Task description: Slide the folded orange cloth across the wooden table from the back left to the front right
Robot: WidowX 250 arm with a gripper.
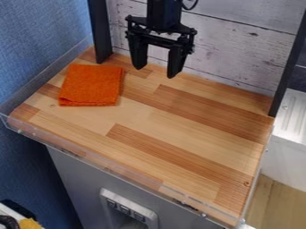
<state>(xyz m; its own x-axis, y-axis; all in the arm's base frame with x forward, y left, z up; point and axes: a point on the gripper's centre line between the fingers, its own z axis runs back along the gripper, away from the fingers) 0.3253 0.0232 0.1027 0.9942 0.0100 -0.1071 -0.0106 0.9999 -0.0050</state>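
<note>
My two black fingers are spread apart, nothing between them, above the back of the wooden tabletop. Orange cloth: folded, flat on the wood, toward its left side.

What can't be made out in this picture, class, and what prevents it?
Camera view: top of the black arm, cut off by the upper edge.
Camera view: underside of the orange cloth, hidden by its top layer.
Camera view: full shape of the yellow thing, cut off by the bottom edge.
</note>
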